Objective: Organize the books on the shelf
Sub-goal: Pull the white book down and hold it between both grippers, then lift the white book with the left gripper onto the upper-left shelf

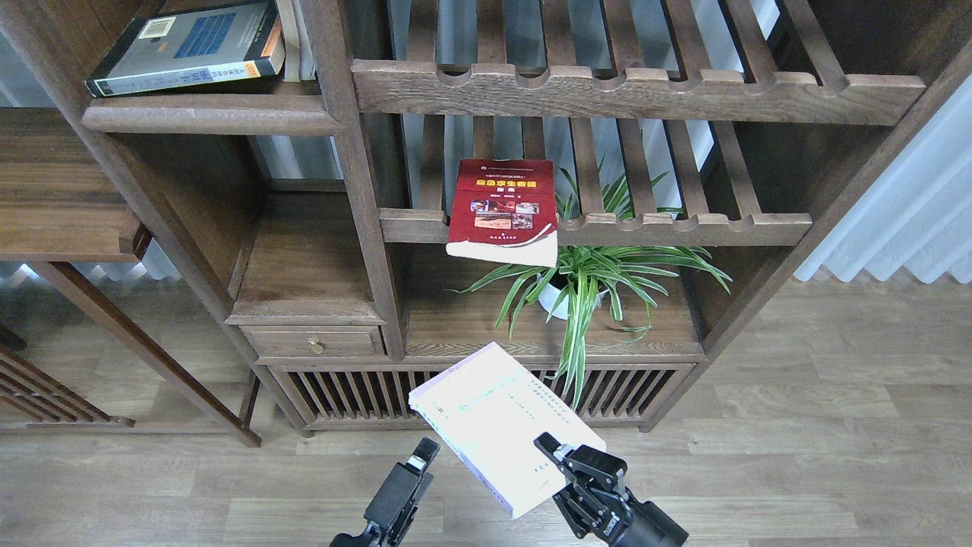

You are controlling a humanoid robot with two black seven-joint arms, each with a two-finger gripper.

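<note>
The white-lavender book (pixel 501 422) is held tilted in the air at the bottom centre, in front of the cabinet. My right gripper (pixel 553 450) is shut on its right edge. My left gripper (pixel 420 457) is just beside the book's left edge; its fingers cannot be told apart. The red book with photos (pixel 503 211) lies on the middle slatted rack and overhangs its front rail. The thick book with the blue-grey back (pixel 190 44) lies flat on the shelf (pixel 213 118) at the top left, next to thin upright books (pixel 292 38).
A spider plant in a white pot (pixel 588 285) stands on the lower board under the red book. A small board with a brass-knobbed drawer (pixel 315 346) is to its left. Slatted racks (pixel 638 87) fill the upper right. A wooden table (pixel 61 197) stands at the left.
</note>
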